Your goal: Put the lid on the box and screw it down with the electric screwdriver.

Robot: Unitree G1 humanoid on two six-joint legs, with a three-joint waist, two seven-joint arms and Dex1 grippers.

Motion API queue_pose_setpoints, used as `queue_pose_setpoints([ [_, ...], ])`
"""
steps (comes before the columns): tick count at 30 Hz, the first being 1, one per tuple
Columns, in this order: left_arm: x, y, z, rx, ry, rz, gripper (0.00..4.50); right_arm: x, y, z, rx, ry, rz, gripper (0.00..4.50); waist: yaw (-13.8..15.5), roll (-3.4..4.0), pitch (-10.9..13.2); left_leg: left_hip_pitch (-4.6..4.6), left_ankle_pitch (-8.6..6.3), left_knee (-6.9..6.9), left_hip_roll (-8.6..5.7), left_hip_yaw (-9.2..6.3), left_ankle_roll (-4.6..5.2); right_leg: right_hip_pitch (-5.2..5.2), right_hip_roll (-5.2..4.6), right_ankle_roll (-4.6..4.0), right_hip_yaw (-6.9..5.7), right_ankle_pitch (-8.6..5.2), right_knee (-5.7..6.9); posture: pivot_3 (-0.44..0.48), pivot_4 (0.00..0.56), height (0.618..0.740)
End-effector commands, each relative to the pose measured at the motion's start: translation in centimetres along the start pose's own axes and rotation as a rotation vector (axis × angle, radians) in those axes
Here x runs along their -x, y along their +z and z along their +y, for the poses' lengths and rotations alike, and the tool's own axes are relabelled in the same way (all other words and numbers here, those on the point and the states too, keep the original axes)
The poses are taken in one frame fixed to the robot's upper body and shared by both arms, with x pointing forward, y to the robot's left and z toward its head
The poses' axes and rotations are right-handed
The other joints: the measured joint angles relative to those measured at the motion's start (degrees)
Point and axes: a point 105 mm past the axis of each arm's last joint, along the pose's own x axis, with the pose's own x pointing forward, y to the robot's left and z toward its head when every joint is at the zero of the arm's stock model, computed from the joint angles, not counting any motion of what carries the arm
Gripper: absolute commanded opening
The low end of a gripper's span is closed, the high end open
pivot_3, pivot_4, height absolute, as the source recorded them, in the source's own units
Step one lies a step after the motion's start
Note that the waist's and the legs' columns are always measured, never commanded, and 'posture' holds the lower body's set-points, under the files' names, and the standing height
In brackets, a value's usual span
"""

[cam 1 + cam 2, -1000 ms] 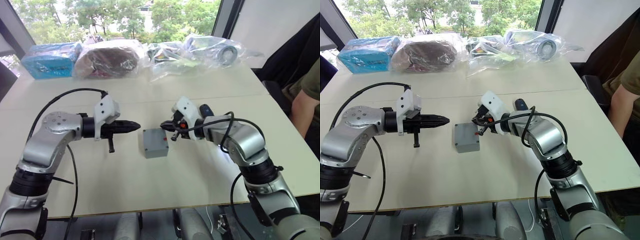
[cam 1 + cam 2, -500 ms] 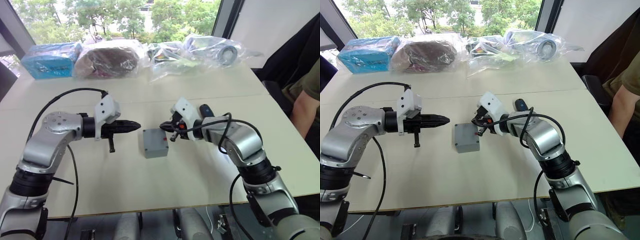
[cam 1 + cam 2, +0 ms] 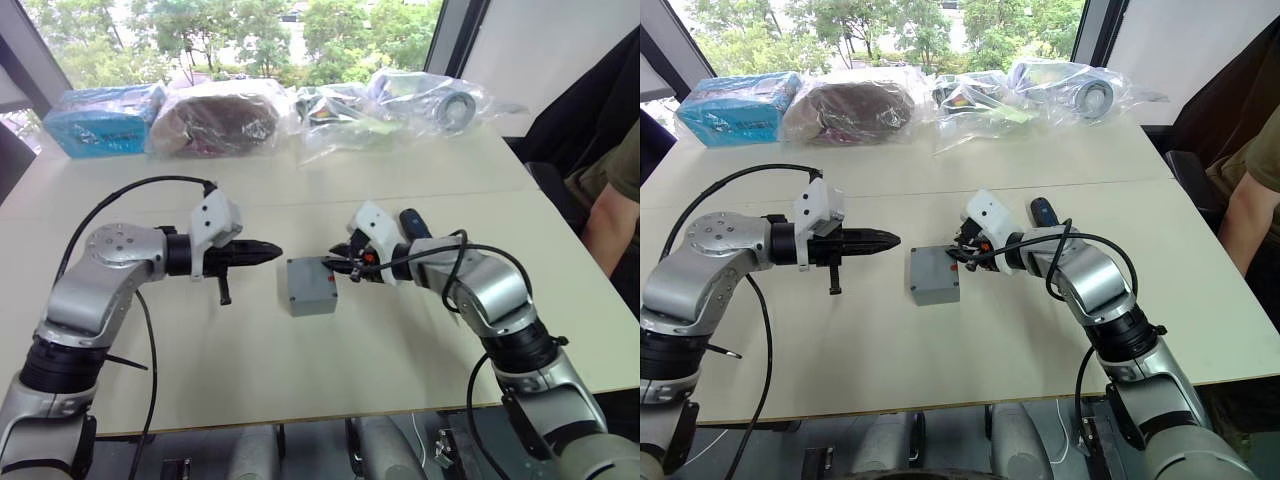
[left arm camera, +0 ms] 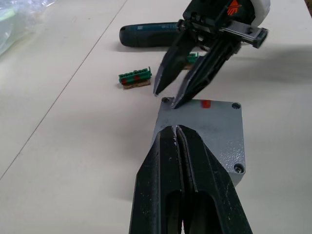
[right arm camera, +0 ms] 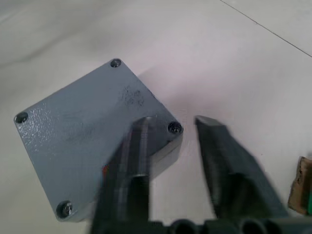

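Since a second ago, the right end effector (image 3: 343,266) has dropped lower toward the grey assembly, while the left end effector (image 3: 268,252) holds its place as before. From the head views, the lid (image 3: 309,281) sits on the box (image 3: 937,293) in the middle of the worktop (image 3: 330,380), between the two arms; the electric screwdriver (image 3: 412,222) lies flat behind the right arm, untouched. Along the far edge lie clear plastic bags (image 3: 420,98) with parts inside that cannot be made out, a bag over a brown bundle (image 3: 215,115) and a blue package (image 3: 100,118); a person's arm (image 3: 607,215) shows at the right edge. From the left wrist view, the left fingers are pressed together and empty, aimed at the near side of the lid, and the right fingers stand narrowly parted just over the lid's far edge beside its red mark (image 4: 205,103); a small green connector (image 4: 134,78) lies near the screwdriver. From the right wrist view, the right fingers (image 5: 127,165) straddle one corner of the lid with nothing between them, and screw heads (image 5: 175,128) appear in all four corners. Judged from this, the metal assembly is rigid, fairly weighty and smooth-sided, best steadied by its side walls, and the screwdriver is best taken at mid-barrel.
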Motion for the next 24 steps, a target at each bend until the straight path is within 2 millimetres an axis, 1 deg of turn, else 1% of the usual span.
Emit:
queue_pose_setpoints([
  [1,-0.2,1.0,-0.5,-0.032,-0.027,-0.031,0.00,1.8,2.7,-0.3,0.068,-0.021,-0.060,3.19,0.0,0.00,0.0,0.00,0.00,0.00,0.00,0.00,0.00,0.00,0.00,0.00,0.00,0.00,0.00,0.000,0.150,0.740],
  [2,-0.2,1.0,-0.5,-0.032,-0.028,-0.032,0.00,2.1,3.0,-0.5,0.075,-0.031,-0.064,3.71,0.0,0.00,0.0,0.00,0.00,0.00,0.00,0.00,0.00,0.00,0.00,0.00,0.00,0.00,0.00,0.000,0.150,0.740],
  [3,-0.3,1.1,-0.5,-0.033,-0.031,-0.036,0.00,2.7,3.4,-1.0,0.074,-0.053,-0.066,3.93,0.0,0.00,0.0,0.00,0.00,0.00,0.00,0.00,0.00,0.00,0.00,0.00,0.00,0.00,0.00,0.000,0.150,0.740],
  [4,-0.3,1.2,-0.6,-0.034,-0.034,-0.042,0.00,3.3,3.7,-1.6,0.071,-0.079,-0.065,4.32,0.0,0.00,0.0,0.00,0.00,0.00,0.00,0.00,0.00,0.00,0.00,0.00,0.00,0.00,0.00,0.000,0.150,0.740],
  [5,-0.4,1.4,-0.6,-0.036,-0.037,-0.049,0.00,4.0,3.8,-2.4,0.066,-0.109,-0.055,4.47,0.0,0.00,0.0,0.00,0.00,0.00,0.00,0.00,0.00,0.00,0.00,0.00,0.00,0.00,0.00,0.000,0.150,0.740],
  [7,-0.6,1.7,-0.6,-0.042,-0.045,-0.064,0.00,6.1,3.3,-4.5,0.031,-0.190,0.013,4.47,0.1,0.00,0.0,-0.01,0.00,0.00,0.00,0.01,0.00,0.00,0.00,0.00,0.00,0.00,0.00,0.000,0.150,0.740],
  [8,-0.6,1.8,-0.7,-0.044,-0.048,-0.069,0.00,6.9,3.1,-5.1,0.015,-0.216,0.038,4.47,0.3,0.01,0.0,-0.01,0.00,0.00,0.00,0.00,0.00,0.00,-0.01,0.00,0.00,0.00,-0.01,0.000,0.150,0.740],
  [10,-0.8,2.0,-0.8,-0.052,-0.058,-0.077,0.00,8.4,1.9,-6.9,-0.037,-0.295,0.147,4.47,0.3,0.00,0.0,-0.05,0.00,0.01,-0.02,0.01,0.00,0.00,-0.03,-0.01,-0.01,0.00,-0.08,0.000,0.150,0.740],
  [13,-1.0,2.1,-0.9,-0.058,-0.066,-0.084,0.00,9.8,0.2,-7.9,-0.109,-0.330,0.267,4.47,0.2,-0.01,0.0,-0.05,0.00,0.01,-0.02,0.03,0.00,0.01,-0.03,-0.01,0.00,-0.01,-0.15,0.000,0.150,0.740],
  [15,-1.1,2.2,-0.9,-0.061,-0.068,-0.088,0.00,10.4,-1.0,-8.4,-0.148,-0.349,0.346,4.47,0.0,-0.01,0.0,-0.04,0.00,0.00,-0.02,0.03,0.00,0.01,-0.03,-0.01,0.00,-0.01,-0.15,0.000,0.150,0.740],
  [17,-1.3,2.3,-1.0,-0.066,-0.076,-0.096,0.00,10.7,-2.4,-9.0,-0.237,-0.389,0.446,4.47,-0.2,0.00,0.0,-0.03,0.00,-0.01,-0.01,0.04,0.00,-0.01,0.00,-0.01,0.02,-0.01,-0.14,0.000,0.150,0.740],
  [18,-1.3,2.3,-1.2,-0.071,-0.084,-0.101,0.00,10.6,-2.8,-9.1,-0.273,-0.395,0.476,4.47,-0.3,0.00,0.0,-0.03,0.00,-0.02,0.00,0.03,0.00,-0.02,0.01,-0.01,0.03,0.00,-0.13,0.000,0.150,0.740],
  [20,-1.4,2.4,-1.4,-0.079,-0.096,-0.107,0.00,10.2,-2.9,-8.7,-0.347,-0.367,0.512,4.47,-0.3,0.00,0.0,-0.02,0.00,-0.01,0.00,0.05,0.00,-0.04,0.01,-0.01,0.05,0.00,-0.10,0.000,0.150,0.740],
  [24,-1.5,2.8,-1.7,-0.093,-0.107,-0.118,0.00,9.4,-3.3,-9.2,-0.357,-0.387,0.574,4.47,-0.1,0.00,0.0,-0.05,0.00,-0.02,0.00,0.04,0.00,-0.06,0.02,-0.01,0.05,0.00,-0.11,0.000,0.150,0.740],
])
